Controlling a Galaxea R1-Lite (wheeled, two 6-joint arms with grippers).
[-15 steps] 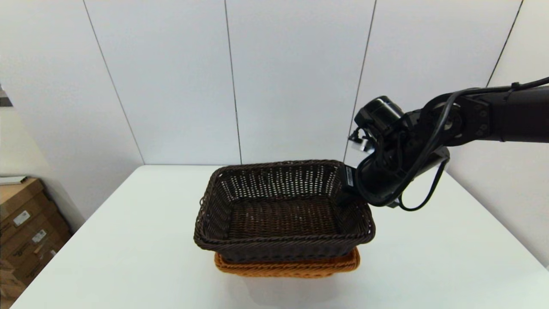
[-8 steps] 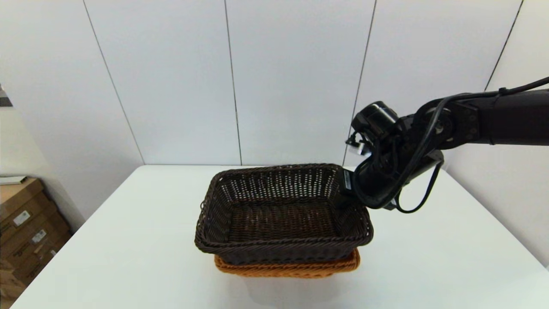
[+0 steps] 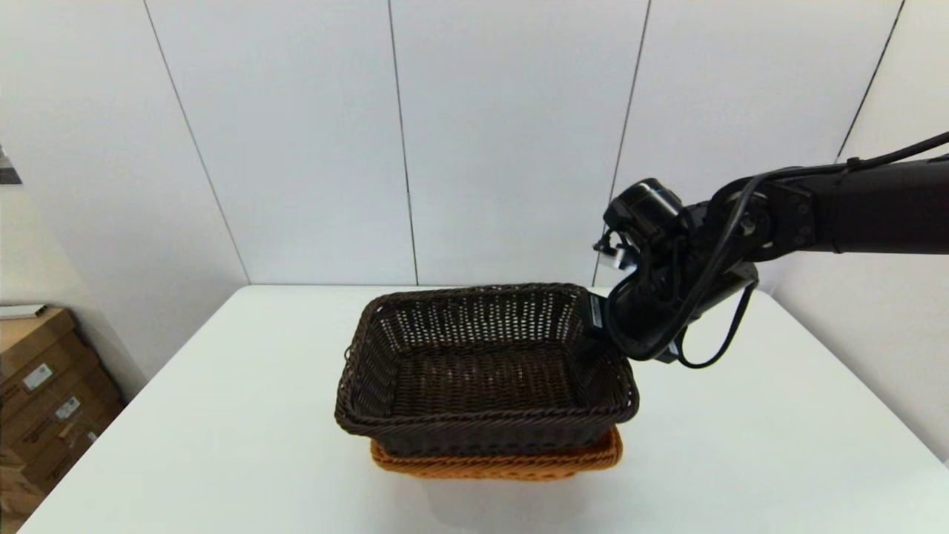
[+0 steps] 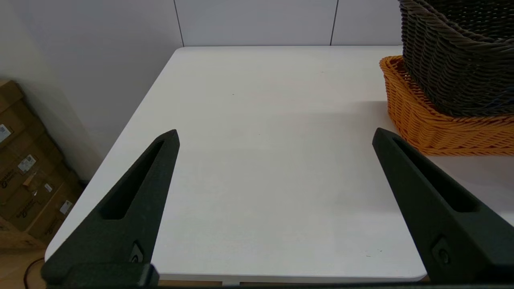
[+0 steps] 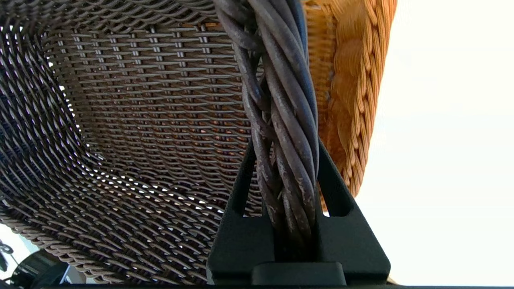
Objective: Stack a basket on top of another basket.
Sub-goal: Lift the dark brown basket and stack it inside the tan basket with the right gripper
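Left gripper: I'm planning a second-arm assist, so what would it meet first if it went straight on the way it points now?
Probably nothing soon. The open left gripper points over bare white table toward the wall; the orange basket and the dark basket nested in it lie off to one side, though depth is unclear.

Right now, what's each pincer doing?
Left pincer: open, holding nothing, beside the baskets.
Right pincer: shut on the dark brown basket's braided rim.
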